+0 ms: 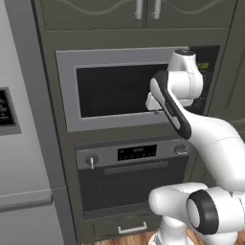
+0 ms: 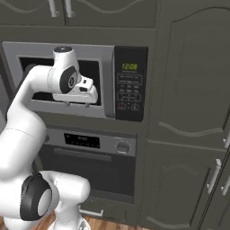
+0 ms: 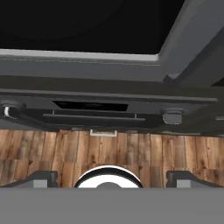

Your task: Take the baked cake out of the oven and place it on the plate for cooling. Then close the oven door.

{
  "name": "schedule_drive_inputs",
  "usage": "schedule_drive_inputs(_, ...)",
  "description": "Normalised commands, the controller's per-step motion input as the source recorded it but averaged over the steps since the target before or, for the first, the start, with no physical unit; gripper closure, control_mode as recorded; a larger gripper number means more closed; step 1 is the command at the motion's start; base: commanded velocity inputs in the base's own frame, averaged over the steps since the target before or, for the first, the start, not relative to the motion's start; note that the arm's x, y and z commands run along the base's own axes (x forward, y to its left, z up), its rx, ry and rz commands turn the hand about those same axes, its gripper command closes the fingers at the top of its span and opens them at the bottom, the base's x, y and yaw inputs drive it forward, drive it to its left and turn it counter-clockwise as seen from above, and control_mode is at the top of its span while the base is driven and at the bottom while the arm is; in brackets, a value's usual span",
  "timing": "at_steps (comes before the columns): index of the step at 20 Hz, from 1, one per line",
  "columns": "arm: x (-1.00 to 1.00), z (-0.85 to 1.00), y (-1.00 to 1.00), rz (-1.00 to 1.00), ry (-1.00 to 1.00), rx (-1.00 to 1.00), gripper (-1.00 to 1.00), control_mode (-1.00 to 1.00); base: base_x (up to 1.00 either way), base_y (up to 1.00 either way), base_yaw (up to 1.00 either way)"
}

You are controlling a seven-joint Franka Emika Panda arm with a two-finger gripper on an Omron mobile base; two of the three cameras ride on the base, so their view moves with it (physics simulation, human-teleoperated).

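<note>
So in the left base view the oven (image 1: 131,179) sits under the microwave (image 1: 119,88), and the oven door (image 1: 134,189) is shut, with its silver bar handle (image 1: 136,167) running across the top of the glass. The end effector (image 1: 152,104) hangs up in front of the microwave window, well above that handle. No sign of the baked cake here; my guess is it's behind the closed door. In the right base view it's the same story from the other side: the end effector (image 2: 78,96) is level with the microwave, and the oven's knob (image 2: 122,147) and display (image 2: 81,140) are below it. In the hand view, looking down the cabinet front, the two finger tips (image 3: 41,178) stand wide apart with nothing between them, and the handle (image 3: 94,116) shows as a thin bar between the two knobs. Handling-wise, I'd figure the door is stiff and a bit heavy, so grab the bar near its middle and pull evenly. The cake is probably light but soft and crumbly, so pinch its raised rim gently.
</note>
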Motion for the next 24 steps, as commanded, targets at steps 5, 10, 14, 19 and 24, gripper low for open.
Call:
schedule_drive_inputs(5,0.00,0.00,0.00,0.00,0.00,0.00,-1.00,1.00,-0.45,-0.16,0.00)
schedule_drive_inputs(10,0.00,0.00,0.00,0.00,0.00,0.00,-1.00,1.00,-0.28,-0.23,0.00)
schedule_drive_inputs(14,0.00,0.00,0.00,0.00,0.00,0.00,-1.00,1.00,-0.02,-0.53,0.00)
schedule_drive_inputs(19,0.00,0.00,0.00,0.00,0.00,0.00,-1.00,1.00,-0.09,-0.60,0.01)
schedule_drive_inputs(24,0.00,0.00,0.00,0.00,0.00,0.00,-1.00,1.00,-0.15,-0.63,0.02)
